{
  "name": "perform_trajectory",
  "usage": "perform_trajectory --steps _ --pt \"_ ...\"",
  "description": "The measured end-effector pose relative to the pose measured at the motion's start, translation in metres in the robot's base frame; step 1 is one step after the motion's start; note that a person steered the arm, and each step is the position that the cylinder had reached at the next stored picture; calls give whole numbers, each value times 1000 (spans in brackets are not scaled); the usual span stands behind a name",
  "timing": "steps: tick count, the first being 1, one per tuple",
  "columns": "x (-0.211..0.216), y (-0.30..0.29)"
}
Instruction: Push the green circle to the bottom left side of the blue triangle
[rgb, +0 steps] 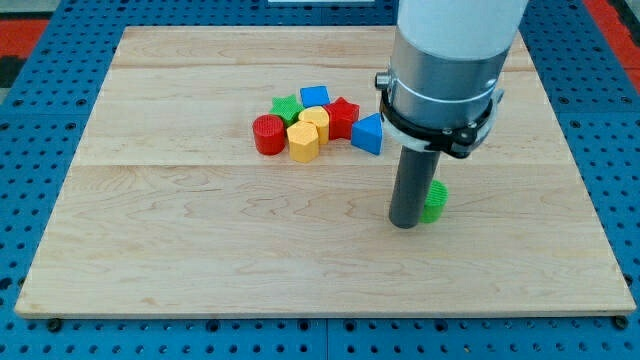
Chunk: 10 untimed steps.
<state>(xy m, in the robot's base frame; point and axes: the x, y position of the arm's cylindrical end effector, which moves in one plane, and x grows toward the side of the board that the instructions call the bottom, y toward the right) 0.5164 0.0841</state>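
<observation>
Camera view shows our tip (405, 222) planted on the table (180, 250), touching the green circle (434, 201) on its left in the view and partly hiding it. We carry no jaws, only the rod, so nothing is gripped. The green circle sits below and to the right of the blue triangle (368, 133), apart from it. From this side we judge a push would drive it rightward; we likely need to get round it first.
</observation>
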Motion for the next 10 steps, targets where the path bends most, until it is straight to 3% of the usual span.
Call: perform_trajectory --steps 1,2,3,4,5,8,10 --pt "-12 0" --pt "25 18" --pt "35 72" --pt "6 99" --pt "-14 97" --pt "10 44" --pt "-11 41"
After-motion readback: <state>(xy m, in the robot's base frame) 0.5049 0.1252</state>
